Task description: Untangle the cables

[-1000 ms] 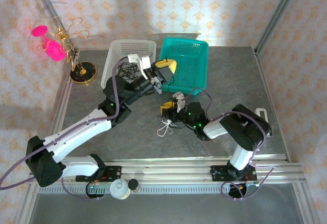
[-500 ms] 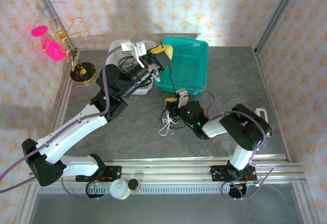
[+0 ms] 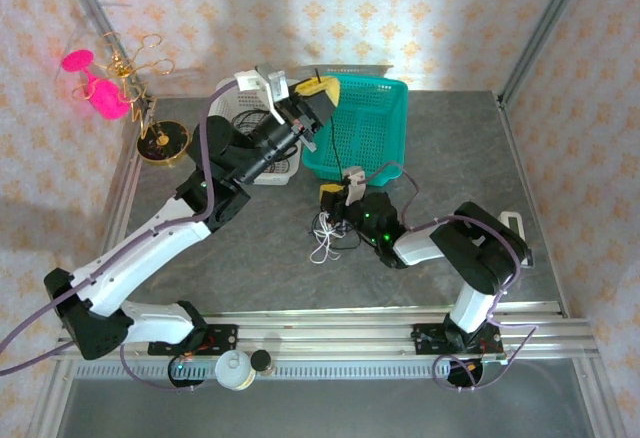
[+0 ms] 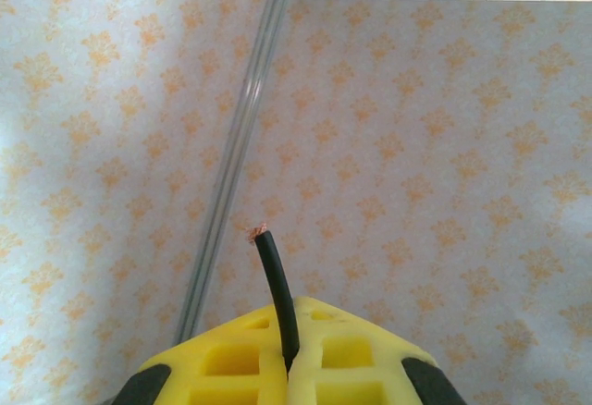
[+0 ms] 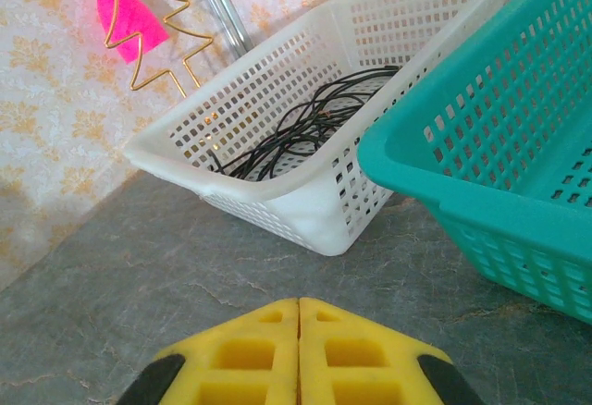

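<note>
Two arms (image 3: 150,248) (image 3: 470,248), two baskets (image 5: 305,206) (image 3: 370,128), one gold stand (image 3: 163,143), one cable tangle (image 3: 325,240).

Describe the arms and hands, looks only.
The left arm and right arm match: white shells on the long links, black joints and wrists. A purple-grey hose loops along each. The left hand and right hand are alike too, with two blocky yellow fingers with square recesses and black behind.

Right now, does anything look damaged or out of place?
Yes: the black cable pinched in the left hand ends in a bare, frayed coppery tip, with no plug.
</note>
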Available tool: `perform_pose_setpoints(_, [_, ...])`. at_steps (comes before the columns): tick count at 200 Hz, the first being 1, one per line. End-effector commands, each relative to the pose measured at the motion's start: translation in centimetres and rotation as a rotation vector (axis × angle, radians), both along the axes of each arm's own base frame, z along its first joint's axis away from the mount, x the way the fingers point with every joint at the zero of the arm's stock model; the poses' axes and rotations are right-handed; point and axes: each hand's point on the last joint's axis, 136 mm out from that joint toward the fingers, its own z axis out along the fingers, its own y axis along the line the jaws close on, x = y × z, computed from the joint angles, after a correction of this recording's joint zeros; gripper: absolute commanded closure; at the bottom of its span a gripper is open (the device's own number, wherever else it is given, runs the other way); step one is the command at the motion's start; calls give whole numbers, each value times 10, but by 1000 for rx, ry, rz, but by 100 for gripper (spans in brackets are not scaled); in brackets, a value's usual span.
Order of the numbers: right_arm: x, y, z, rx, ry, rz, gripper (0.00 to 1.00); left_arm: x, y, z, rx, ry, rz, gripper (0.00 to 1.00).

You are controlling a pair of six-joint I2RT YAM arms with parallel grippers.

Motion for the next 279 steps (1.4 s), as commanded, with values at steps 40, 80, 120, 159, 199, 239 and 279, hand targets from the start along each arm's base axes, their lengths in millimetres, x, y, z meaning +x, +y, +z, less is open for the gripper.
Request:
perform_pose_setpoints(40, [-12, -20, -26, -65, 83, -53, 91, -30, 14, 78, -106, -225, -14, 100])
perform_pose_setpoints(80, [-13, -28, -35, -101, 104, -78, 83, -16, 7, 83, -94, -184, 3, 100])
perform_pose_setpoints(120, [-12, -23, -37, -121, 105, -57, 85, -1, 10, 99, -43, -172, 96, 100])
perform_pose_setpoints(159, [-12, -19, -39, -131, 102, -39, 85, 2, 23, 127, -38, -215, 167, 100])
perform_pose_setpoints(199, [-12, -16, -32, -131, 106, -24, 67, 0, 29, 157, -44, -282, 189, 100])
perform_pose_setpoints(239, [-20, -21, 9, -73, 75, -23, 56, 9, 33, 162, -44, -298, 215, 100])
perform_pose_setpoints(279, [-38, -35, 48, -132, 5, 3, 46, 7, 39, 165, -50, -312, 229, 100])
